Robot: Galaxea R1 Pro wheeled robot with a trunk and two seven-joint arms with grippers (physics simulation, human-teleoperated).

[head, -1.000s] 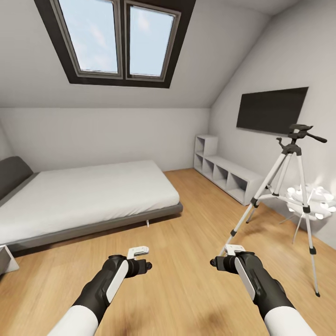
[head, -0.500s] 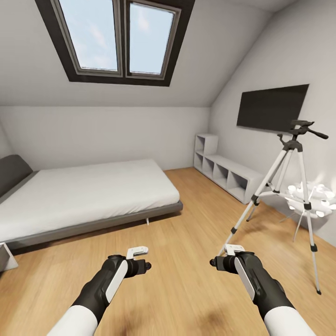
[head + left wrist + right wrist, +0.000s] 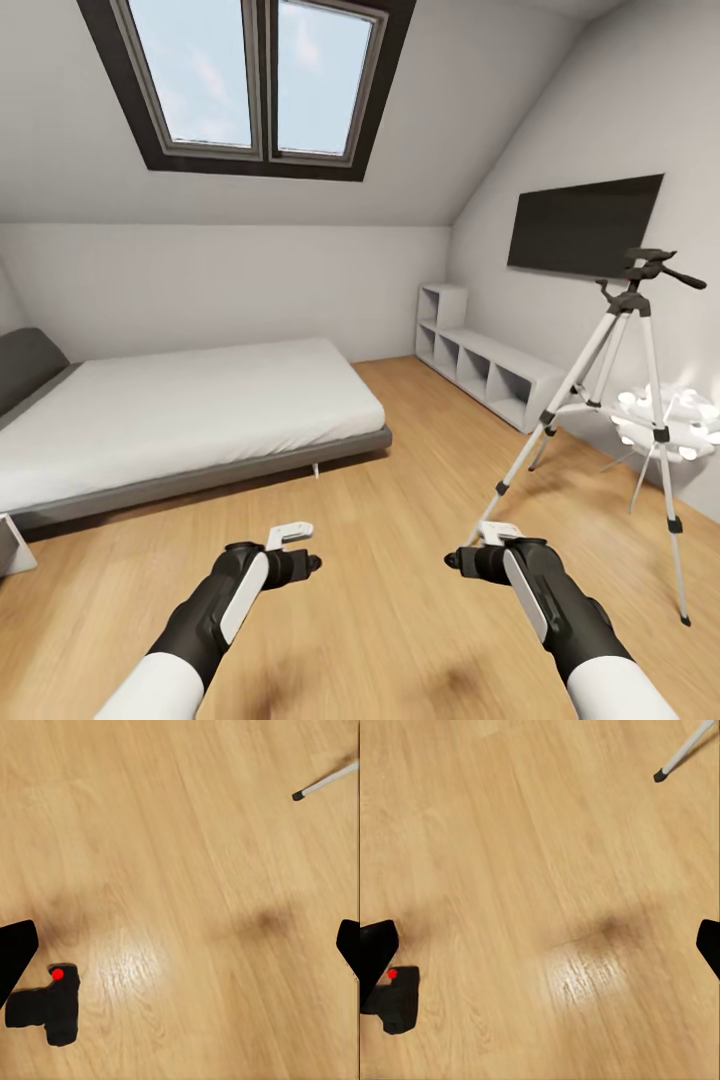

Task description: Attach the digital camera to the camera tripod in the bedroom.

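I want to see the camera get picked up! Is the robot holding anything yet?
No, nothing is held. Both sets of jaws are open, and the digital camera lies on the wood floor.

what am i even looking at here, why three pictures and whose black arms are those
These are simulator renders from a wheeled robot with two arms. The large picture is from a camera on its head, looking forward and down into a white attic bedroom: a low grey bed, a dark-framed skylight, a white shelf unit and a dark screen on the wall. The black-and-white arms are the robot's own; its left hand and right hand each end in two fingers.

The camera tripod stands on the wood floor at the right.

The two smaller pictures come from cameras on each arm, looking down past the fingers, which are the dark shapes at the edges. Both hands are open and hold nothing. On the floor lies the digital camera, small, black, with a red dot. The thin pale stick in the corner looks like a tripod foot.
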